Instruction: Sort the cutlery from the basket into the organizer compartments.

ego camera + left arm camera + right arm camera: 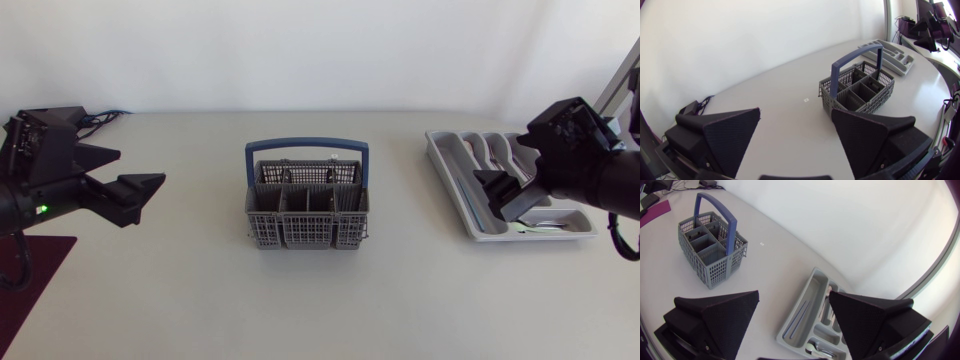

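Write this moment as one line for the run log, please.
left gripper: open, empty | right gripper: open, above organizer | basket: central, looks empty | organizer: holds cutlery

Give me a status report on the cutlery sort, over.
Both jaws open, empty: left arm clear of basket, right arm above organizer. Basket looks empty; cutlery in organizer. Nothing in the way.

robotics lab or test bench, not home kitchen; plain white table [200, 290] serving as work surface; left arm [35, 195] and right arm [600, 175] coming in from opposite sides; props staged well apart: grey cutlery basket [306, 205], organizer tray [452, 172]; black cables [100, 118] trailing at far corner
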